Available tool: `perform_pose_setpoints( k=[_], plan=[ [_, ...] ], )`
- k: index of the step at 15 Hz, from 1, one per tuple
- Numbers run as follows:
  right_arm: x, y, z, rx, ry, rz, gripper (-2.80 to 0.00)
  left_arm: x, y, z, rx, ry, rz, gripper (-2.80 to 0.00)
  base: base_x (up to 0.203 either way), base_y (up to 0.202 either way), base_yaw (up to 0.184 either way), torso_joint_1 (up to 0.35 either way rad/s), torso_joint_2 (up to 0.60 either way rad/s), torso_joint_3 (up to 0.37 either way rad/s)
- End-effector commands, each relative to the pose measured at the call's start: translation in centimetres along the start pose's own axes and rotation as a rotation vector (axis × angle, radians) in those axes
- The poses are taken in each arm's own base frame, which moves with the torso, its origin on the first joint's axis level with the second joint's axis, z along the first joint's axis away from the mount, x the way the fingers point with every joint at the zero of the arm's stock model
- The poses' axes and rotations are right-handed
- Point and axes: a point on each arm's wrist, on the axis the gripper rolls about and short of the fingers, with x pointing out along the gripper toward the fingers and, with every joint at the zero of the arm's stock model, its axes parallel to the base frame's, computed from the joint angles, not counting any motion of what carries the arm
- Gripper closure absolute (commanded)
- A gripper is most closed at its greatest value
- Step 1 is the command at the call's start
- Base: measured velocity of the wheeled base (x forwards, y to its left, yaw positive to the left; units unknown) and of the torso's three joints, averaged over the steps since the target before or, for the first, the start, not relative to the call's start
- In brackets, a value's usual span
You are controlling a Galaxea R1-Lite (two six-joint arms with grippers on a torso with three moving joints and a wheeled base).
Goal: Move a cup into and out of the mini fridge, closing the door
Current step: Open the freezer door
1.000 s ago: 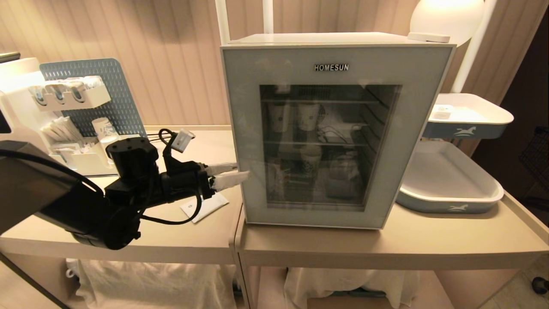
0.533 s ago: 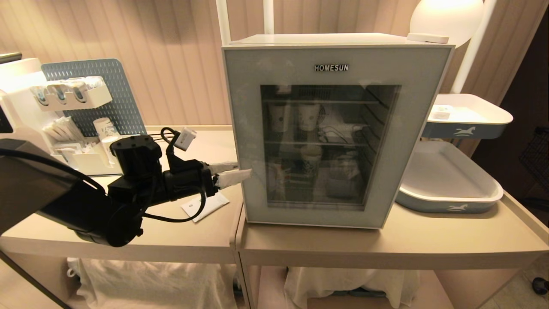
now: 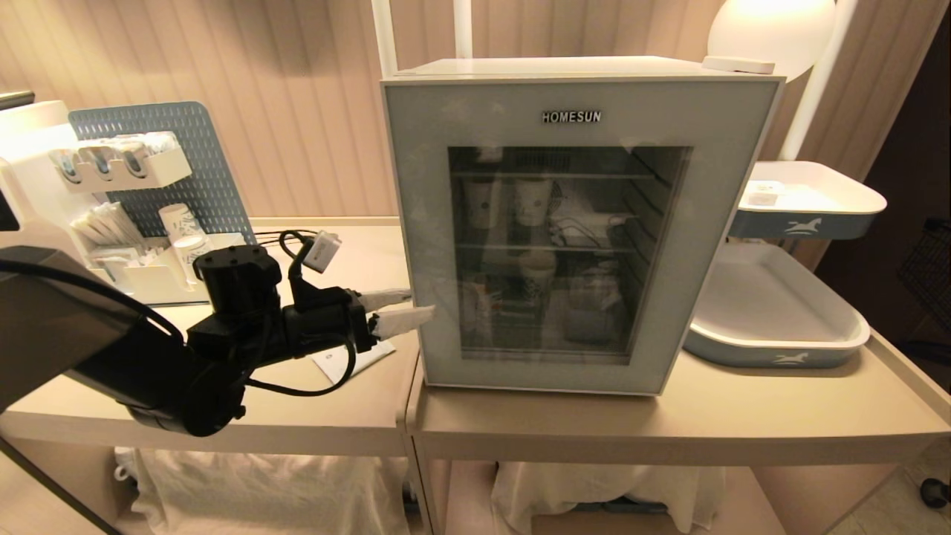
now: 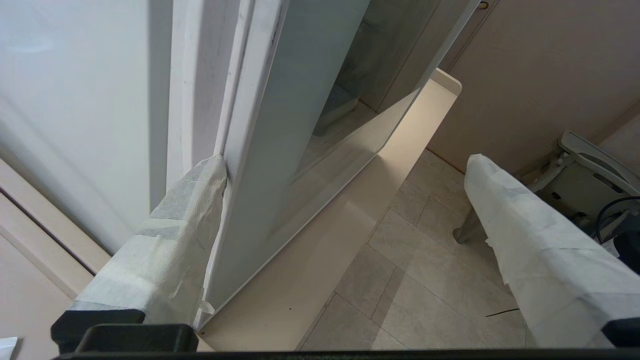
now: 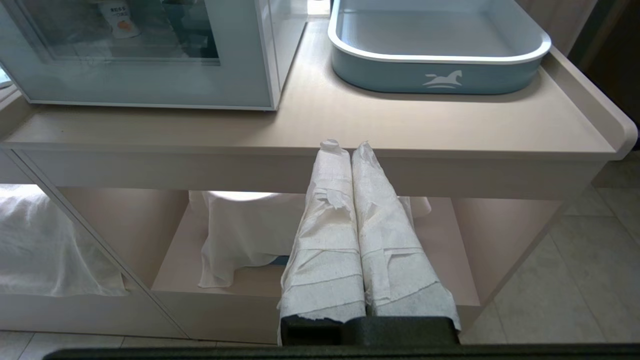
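Note:
The white mini fridge (image 3: 550,68) stands on the counter, and its glass door (image 3: 416,186) looks closed or nearly so. Through the glass in the right wrist view I make out the cup (image 5: 119,21), a small white tub with an orange mark, on the fridge floor. My left gripper (image 3: 420,305) is open at the door's left edge, about a third of the way up. One taped finger (image 4: 175,240) presses into the seam between door (image 4: 280,125) and fridge body; the other finger (image 4: 540,250) hangs free in front of the door. My right gripper (image 5: 347,146) is shut and empty, parked below the counter's front edge.
A blue tray (image 3: 773,349) sits right of the fridge, with a second tray (image 3: 810,215) above it. An organiser with paper cups (image 3: 126,223) and a white sachet (image 3: 356,358) lie on the left table. Patterned paper cups (image 3: 531,200) stand on the fridge shelves.
My left gripper has dipped slightly along the door's left edge, still open. The door and the right arm look unchanged.

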Motion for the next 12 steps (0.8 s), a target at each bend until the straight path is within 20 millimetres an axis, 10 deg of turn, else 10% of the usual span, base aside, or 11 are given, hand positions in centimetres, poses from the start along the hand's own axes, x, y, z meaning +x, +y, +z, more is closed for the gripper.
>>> perform_pose_setpoints(
  k=[1, 12],
  plan=[
    [0.0, 0.0, 0.0, 0.0, 0.001, 0.0, 0.0, -0.1, 0.1, 0.2, 0.007, -0.007, 0.0, -2.8, 0.0, 0.0, 0.0, 0.0, 0.0, 0.0],
    [0.0, 0.0, 0.0, 0.0, 0.001, 0.0, 0.0, 1.4, -1.2, 0.9, 0.023, -0.028, -0.003, -2.8, 0.0, 0.0, 0.0, 0.0, 0.0, 0.0]
  ],
)
